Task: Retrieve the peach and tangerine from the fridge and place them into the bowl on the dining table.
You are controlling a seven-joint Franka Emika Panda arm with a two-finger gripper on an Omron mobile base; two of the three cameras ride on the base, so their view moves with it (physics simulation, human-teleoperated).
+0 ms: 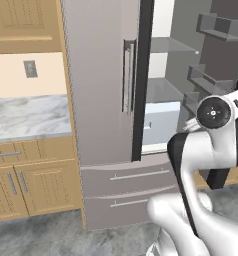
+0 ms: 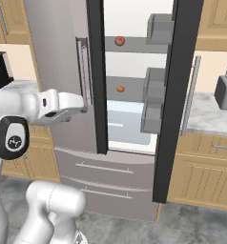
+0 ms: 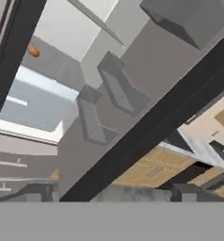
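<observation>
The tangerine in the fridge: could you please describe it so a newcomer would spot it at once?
Look into the tall grey fridge, whose right door stands open. The tangerine sits on the lower grey shelf, just above the pale blue drawer. It is plain bright orange, whereas the peach one shelf higher is reddish.

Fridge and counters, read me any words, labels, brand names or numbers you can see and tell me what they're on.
None can be read.
The fridge doors and drawers are plain.
The toaster on the counter shows no lettering.
The arm's round joint cap carries a small pale mark, too small to read.
</observation>
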